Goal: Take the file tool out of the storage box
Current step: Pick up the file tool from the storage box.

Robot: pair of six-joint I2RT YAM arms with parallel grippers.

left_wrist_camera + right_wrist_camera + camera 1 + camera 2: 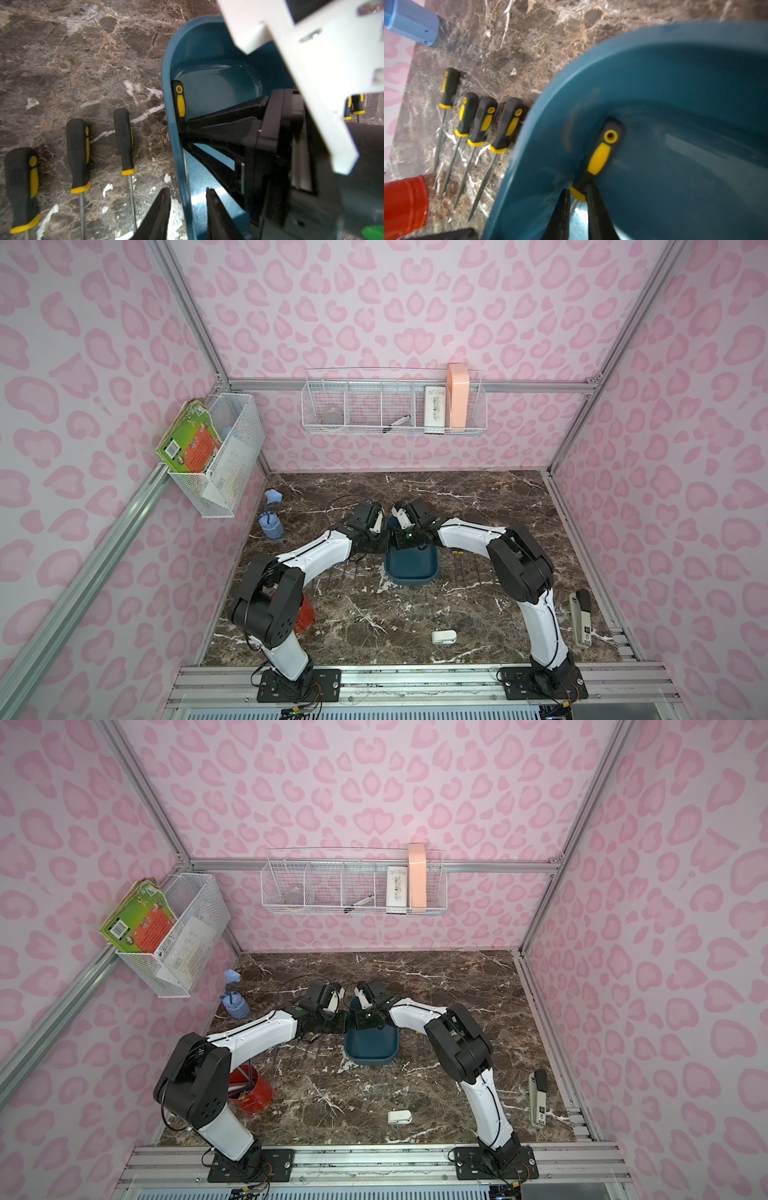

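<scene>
The storage box [411, 572] [370, 1050], a dark teal tub, stands mid-table with both wrists over its far end. Inside it the file tool [600, 158] [180, 104], with a black and yellow handle, leans against the box wall [550, 124]. My right gripper [578, 193] reaches into the box and is part open around the file just below the yellow collar. My left gripper [188, 193] straddles the box's side wall [172, 145], one finger outside and one inside. Small gaps show on both sides, so it is open. Both grippers' fingertips are hidden in both top views.
Several files lie in a row on the marble left of the box [79, 155] [477, 124], and more lie to its right [461, 568]. A red cup [251, 1092] stands front left, a blue object [270, 524] far left, and a stapler [581, 616] front right.
</scene>
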